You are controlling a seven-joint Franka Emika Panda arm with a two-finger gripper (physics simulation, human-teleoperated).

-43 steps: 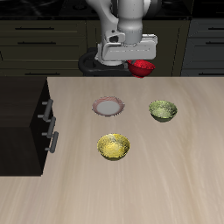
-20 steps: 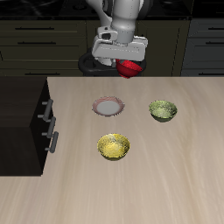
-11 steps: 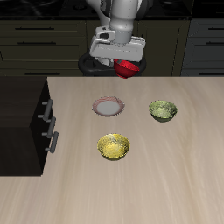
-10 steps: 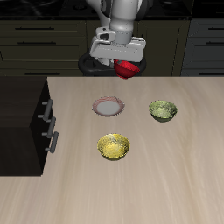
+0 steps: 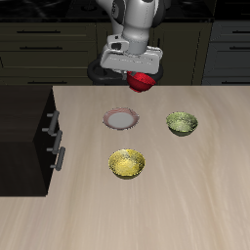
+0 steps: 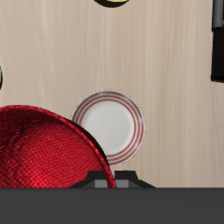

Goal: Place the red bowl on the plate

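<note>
While dark cabinets (image 5: 59,44) stand behind, light wooden table (image 5: 186,195) spreads.

Table (image 5: 186,186) with plate (image 5: 120,119), green bowl (image 5: 181,122), yellow bowl (image 5: 127,163).

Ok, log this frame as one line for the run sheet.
phase: carry | gripper: shut on red bowl, airborne | plate: empty, on table | bowl not yet over plate
</note>
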